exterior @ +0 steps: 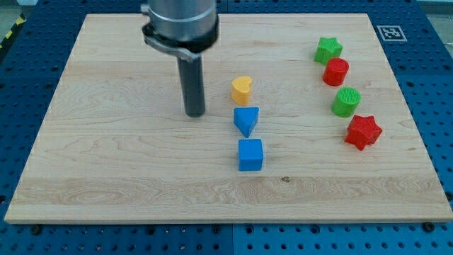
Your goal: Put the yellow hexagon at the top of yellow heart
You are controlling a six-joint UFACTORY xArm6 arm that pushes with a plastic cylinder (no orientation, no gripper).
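Tip [195, 113] left of yellow heart [241, 88]

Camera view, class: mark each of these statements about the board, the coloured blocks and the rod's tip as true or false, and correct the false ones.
1. My tip touches the yellow heart. False: it stands apart, to the heart's left in the view.
2. The blue triangle lies between the yellow heart and the blue cube. True.
3. The green star is nearest the view's bottom. False: it is the topmost block on the view's right.
4. The red star lies below the green cylinder. True.
5. A yellow hexagon sits above the heart. False: none is visible.
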